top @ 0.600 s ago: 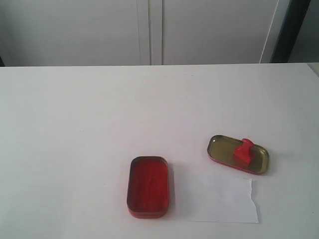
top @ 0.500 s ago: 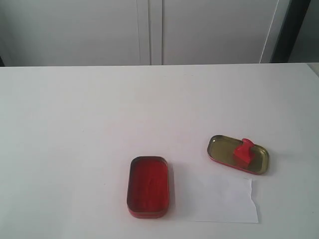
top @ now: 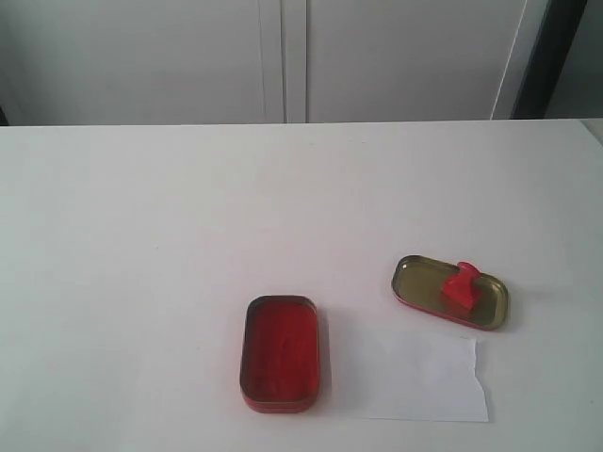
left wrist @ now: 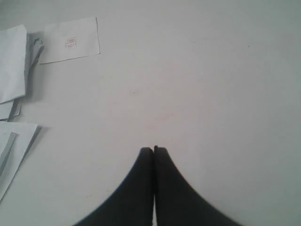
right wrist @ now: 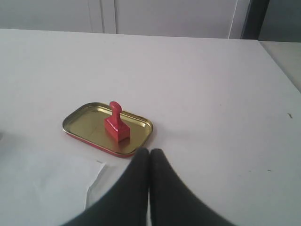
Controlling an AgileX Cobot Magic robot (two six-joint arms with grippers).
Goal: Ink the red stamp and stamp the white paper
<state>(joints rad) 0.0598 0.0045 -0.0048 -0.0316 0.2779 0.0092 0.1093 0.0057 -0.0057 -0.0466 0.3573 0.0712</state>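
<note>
Red stamp (top: 461, 284): task not begun, stamp ungrasped and apparently uninked, standing upright in the gold-lined lid (top: 419, 280) toward the surface's near right corner, handle up, long axis vertical; red ink tin (top: 280, 351) open, white paper (top: 424, 379) unmarked; left tool (left wrist: 154, 149) and right tool (right wrist: 149, 151) pinched together, empty.

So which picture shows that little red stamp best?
The right wrist view: the red stamp stands close and upright in the gold lid, handle and base clear. The exterior view shows it small and farther off; the left wrist view misses it.
</note>
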